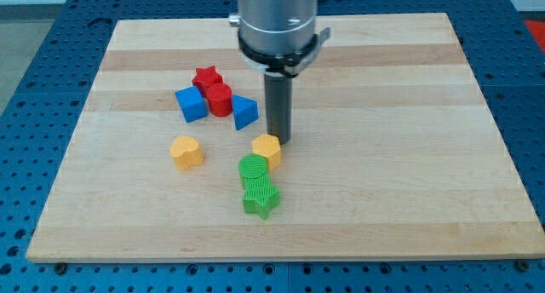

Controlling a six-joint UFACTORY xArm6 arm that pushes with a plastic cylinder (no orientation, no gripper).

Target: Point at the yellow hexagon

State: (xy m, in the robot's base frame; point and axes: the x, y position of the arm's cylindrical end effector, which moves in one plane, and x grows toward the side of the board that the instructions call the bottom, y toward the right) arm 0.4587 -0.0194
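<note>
We have no gripper, only my tip (280, 140), resting mid-frame on the wooden surface (409, 157) just above the yellow plastic hexagon block (266, 148), nearly touching, to indicate it.

Lab bench — blue perforated table (34, 37), wooden board (383, 157).

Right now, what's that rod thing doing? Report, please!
My tip down beside the yellow hexagon, its upper-right edge. Green cylinder touches the hexagon's lower left. Nothing between.
</note>
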